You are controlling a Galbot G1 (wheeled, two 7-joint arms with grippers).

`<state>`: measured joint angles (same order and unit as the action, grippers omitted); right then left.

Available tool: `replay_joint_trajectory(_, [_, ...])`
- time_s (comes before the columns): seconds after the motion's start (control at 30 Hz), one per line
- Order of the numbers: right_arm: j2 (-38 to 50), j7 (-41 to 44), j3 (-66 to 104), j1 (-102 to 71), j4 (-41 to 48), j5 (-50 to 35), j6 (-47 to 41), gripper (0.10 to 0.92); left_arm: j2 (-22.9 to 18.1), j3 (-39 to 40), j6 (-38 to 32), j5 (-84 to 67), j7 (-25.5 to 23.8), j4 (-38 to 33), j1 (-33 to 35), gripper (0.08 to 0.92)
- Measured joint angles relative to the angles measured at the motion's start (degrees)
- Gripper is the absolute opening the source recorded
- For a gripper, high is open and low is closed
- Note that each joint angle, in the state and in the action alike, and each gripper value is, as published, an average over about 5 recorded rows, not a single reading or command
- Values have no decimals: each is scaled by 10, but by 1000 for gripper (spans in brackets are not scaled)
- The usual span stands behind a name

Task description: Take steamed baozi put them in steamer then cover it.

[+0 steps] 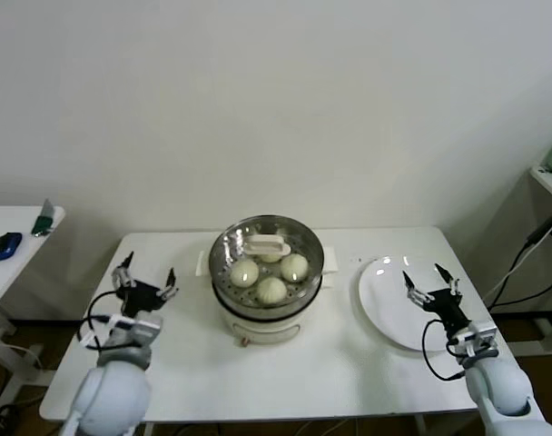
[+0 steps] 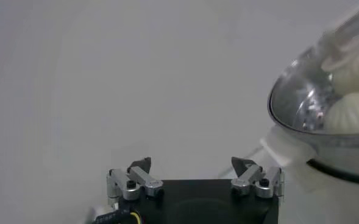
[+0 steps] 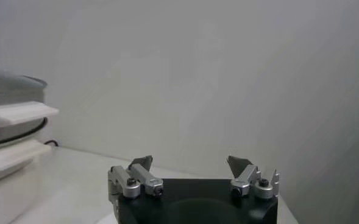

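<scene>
**Sitting covered: steamer with buns inside, both arms apart from it**

Standing at the centre of the head view, the steamer [image 1: 265, 295] rests on the white table [image 1: 349, 363], its shiny metal pot on a white base. The cover [image 1: 267, 252], a clear glass lid with a white bar handle, lies on top of the pot. Through the glass the steamed baozi [image 1: 271, 289] show as pale round buns packed close together; three can be seen plainly, and a fourth is largely hidden under the handle.

The left gripper [image 1: 145, 282] hovers over the table at the lower left of the frame, well apart from the steamer, with its jaws spread wide and nothing between them. In the left wrist view the same gripper [image 2: 194, 176] shows its two fingertips far apart, with the steamer [image 2: 325, 109] beyond them.

The right gripper [image 1: 430, 283] is at the lower right of the head view, above the white plate [image 1: 385, 309], which sits just right of the steamer. Its jaws are also spread and hold nothing; the right wrist view shows this gripper [image 3: 191, 173] with empty space between the tips.

A second table [image 1: 4, 263] stands at the left edge.
</scene>
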<state>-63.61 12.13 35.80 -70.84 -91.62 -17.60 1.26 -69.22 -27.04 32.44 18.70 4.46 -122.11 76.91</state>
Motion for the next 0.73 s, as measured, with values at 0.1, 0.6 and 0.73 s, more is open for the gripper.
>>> replay_joint_trajectory(0.1, [-5,0,-2,-3,-8,3,2,823,-20,-34,-76,-68,11,15,27,823])
replay_joint_trajectory(0.6, [-29,8,-2,-9,-16,18,15,823,-82,-119,-297,-199,27,81,95,823])
replay_joint_trajectory(0.73, [-31,8,1,-10,-18,19,17,823,-88,-125,-311,-204,28,83,98,823])
